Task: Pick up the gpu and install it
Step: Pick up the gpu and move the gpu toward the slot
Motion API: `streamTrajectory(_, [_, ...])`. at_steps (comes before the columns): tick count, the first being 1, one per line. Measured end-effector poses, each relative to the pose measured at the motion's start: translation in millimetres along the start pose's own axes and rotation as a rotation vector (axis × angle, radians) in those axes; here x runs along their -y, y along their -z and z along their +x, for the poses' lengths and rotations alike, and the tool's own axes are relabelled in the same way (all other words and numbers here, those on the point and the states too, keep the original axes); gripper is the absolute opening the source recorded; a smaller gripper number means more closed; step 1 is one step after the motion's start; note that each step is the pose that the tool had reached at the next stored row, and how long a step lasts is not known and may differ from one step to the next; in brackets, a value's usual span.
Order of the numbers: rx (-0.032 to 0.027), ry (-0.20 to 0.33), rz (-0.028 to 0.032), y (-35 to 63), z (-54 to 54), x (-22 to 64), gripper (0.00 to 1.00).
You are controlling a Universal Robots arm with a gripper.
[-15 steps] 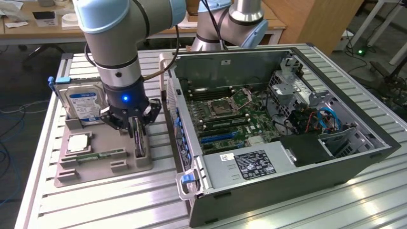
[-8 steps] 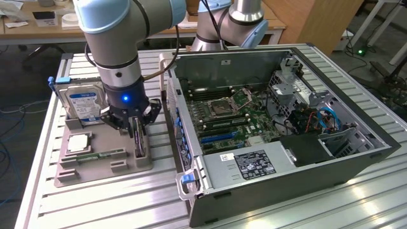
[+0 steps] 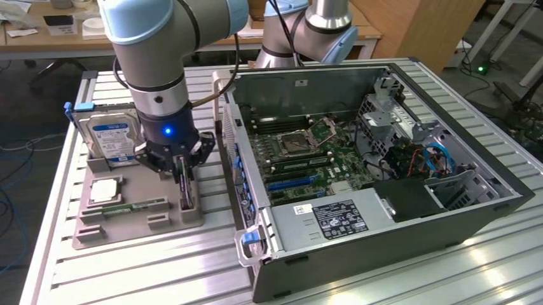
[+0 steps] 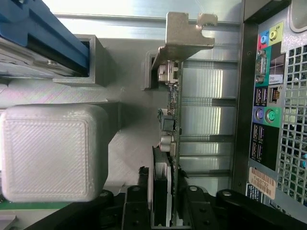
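Note:
The gpu (image 3: 185, 189) stands on edge in a slot at the holder tray's (image 3: 127, 230) side nearest the computer case (image 3: 398, 210). In the wrist view the gpu (image 4: 172, 120) shows as a thin green board seen edge-on, its pale metal bracket (image 4: 184, 36) at the far end. My gripper (image 3: 183, 170) hangs straight down over the card, with a dark finger pressed against each face. The gripper (image 4: 165, 211) is shut on the gpu, which still sits in the tray slot. The open case shows its motherboard (image 3: 297, 152) with blue expansion slots (image 3: 293, 184).
On the tray stand a silver hard drive with a blue label (image 3: 110, 136), a processor (image 3: 103, 189) and a memory stick (image 3: 136, 206). The case's rear port panel (image 4: 266, 115) is close beside the card. A white printed block (image 4: 50, 153) lies on the card's other side.

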State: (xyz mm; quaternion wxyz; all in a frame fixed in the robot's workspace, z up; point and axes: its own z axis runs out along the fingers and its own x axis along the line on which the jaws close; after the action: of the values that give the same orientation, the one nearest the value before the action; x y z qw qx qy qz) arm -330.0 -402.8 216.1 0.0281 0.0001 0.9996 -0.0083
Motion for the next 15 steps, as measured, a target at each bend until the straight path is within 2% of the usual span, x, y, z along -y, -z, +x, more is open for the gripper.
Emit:
streamTrajectory(1, [0.0,0.0,0.0,0.0,0.0,0.0,0.37])
streamTrajectory(2, [0.0,0.0,0.0,0.0,0.0,0.0,0.3])
streamTrajectory(15, [-0.0001,0.0,0.0,0.0,0.0,0.0,0.27])
